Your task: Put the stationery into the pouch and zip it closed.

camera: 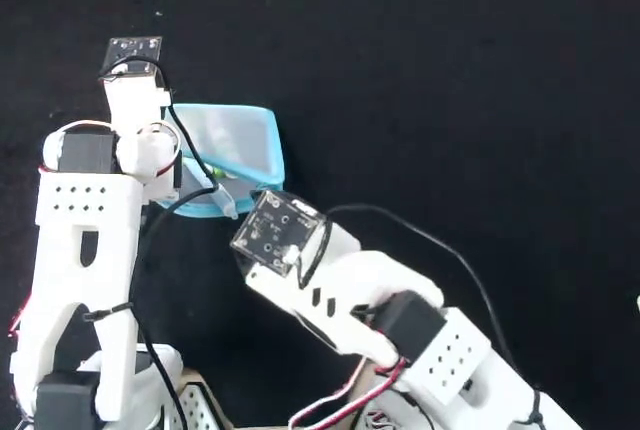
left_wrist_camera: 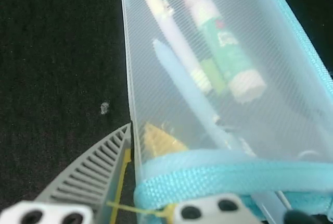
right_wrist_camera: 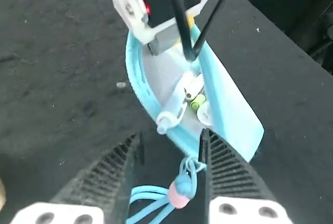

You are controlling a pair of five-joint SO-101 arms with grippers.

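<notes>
Right gripper is spread open, with the zipper pull lying between its fingers at the mouth of the pouch. Left gripper pinches the pouch's far end. Glue stick and pens are inside it, on the black table.

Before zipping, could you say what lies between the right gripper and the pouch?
The blue zip cord with a pink bead, leading to the pouch; right wrist view.

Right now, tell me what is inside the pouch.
Through the mesh of the pouch: a glue stick, a pale blue pen, a white pen and something yellow. The zip band crosses the blue pen.
</notes>
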